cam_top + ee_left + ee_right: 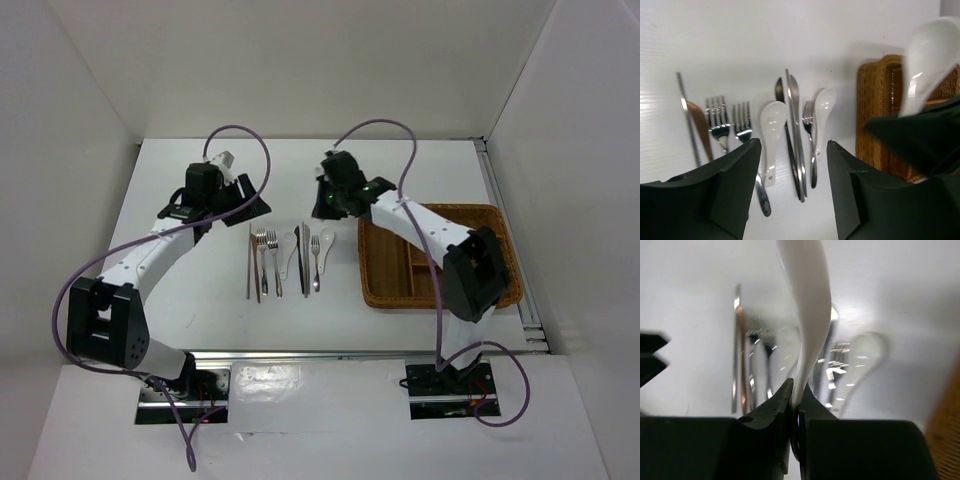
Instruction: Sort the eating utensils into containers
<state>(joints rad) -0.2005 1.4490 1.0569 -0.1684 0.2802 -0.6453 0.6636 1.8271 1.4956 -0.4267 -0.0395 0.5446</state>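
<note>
The utensils lie in a row on the white table. From the left there are brown chopsticks (252, 262), two silver forks (717, 120), a white soup spoon (772, 125), dark knives (794, 135), a small fork (809, 130) and another white soup spoon (824, 107). The wicker tray (500, 225) stands to their right. My left gripper (792, 145) is open and empty above the row. It also shows in the top view (255, 207). My right gripper (796, 390) is shut on the handle of a white soup spoon (807, 300) and holds it up above the row.
The wicker tray's inner dividers (415, 262) show in the top view. My right arm's forearm (430, 232) crosses over the tray. White walls close the table at the back and on both sides. A metal rail (505, 215) runs along the right edge.
</note>
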